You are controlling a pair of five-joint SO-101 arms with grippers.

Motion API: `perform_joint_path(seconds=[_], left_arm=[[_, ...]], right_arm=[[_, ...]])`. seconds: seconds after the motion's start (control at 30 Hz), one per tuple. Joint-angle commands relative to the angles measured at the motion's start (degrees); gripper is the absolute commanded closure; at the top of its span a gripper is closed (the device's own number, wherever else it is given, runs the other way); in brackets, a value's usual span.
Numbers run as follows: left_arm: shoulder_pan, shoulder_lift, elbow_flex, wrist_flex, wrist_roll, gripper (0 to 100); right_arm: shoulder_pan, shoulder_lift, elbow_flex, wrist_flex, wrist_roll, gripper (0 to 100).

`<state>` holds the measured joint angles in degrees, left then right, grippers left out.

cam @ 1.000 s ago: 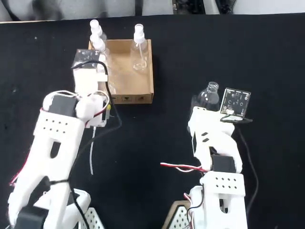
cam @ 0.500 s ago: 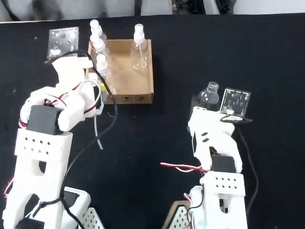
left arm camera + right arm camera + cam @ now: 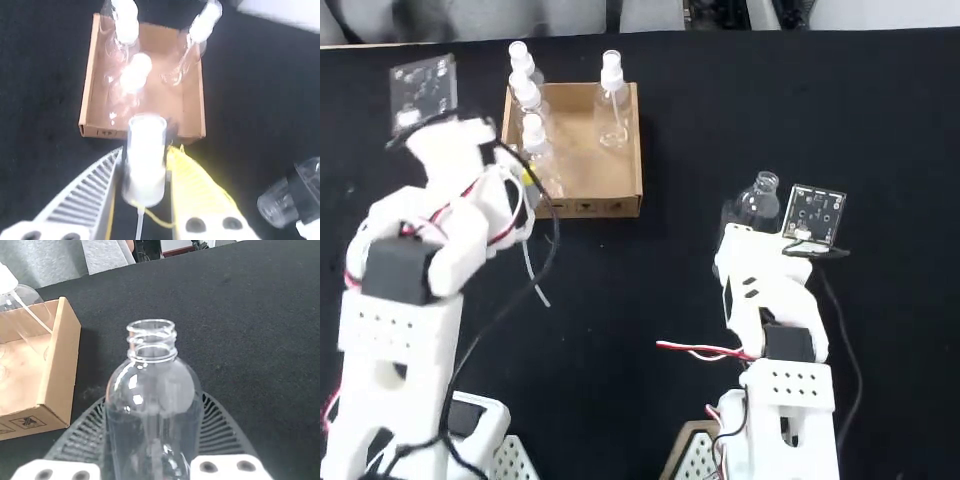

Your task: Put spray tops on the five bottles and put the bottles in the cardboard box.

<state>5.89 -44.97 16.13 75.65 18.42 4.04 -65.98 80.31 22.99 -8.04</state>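
A white spray top (image 3: 145, 150), dip tube trailing, sits clamped in the left tool (image 3: 145, 167) at the near left corner of the cardboard box (image 3: 592, 207), where capped bottles (image 3: 612, 100) stand. Well to the right, the right tool (image 3: 150, 425) grips an uncapped clear bottle (image 3: 152, 390) upright over the black tabletop (image 3: 740, 110).

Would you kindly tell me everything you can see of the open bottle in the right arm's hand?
The bottle is clear and plastic-looking, with rounded shoulders and a threaded neck that is open and uncapped. It looks empty and is held upright, clasped at both sides by the right hand, apart from the cardboard box, over the black table. Whether its base touches the table is hidden.
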Motion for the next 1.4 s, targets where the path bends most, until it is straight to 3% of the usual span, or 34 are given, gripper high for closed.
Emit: perform_joint_path(seconds=[0.0, 0.3, 0.57, 0.77, 1.0, 1.37], left_arm=[[-0.04, -6.68, 2.42, -4.13, 1.32, 97], [-0.22, -16.35, 14.99, -13.80, 1.41, 97], [-0.22, -19.87, 18.68, -14.86, 1.41, 97], [-0.22, -20.22, 21.23, -16.53, 1.41, 97], [-0.22, -20.22, 25.45, -20.92, 1.41, 97], [-0.22, -20.22, 25.54, -20.92, 1.49, 97]], right_arm=[[0.97, -2.15, -0.40, -1.58, 0.70, 91.7], [-0.88, -2.15, -0.40, -1.41, 0.70, 91.7], [-5.71, -2.15, 0.04, -1.32, 0.79, 91.6], [-10.90, -2.15, 1.45, -1.32, 7.65, 91.7], [-15.21, -2.15, 2.51, -1.32, 8.88, 91.7], [-23.12, -2.15, 5.41, -1.32, 15.65, 91.7]])
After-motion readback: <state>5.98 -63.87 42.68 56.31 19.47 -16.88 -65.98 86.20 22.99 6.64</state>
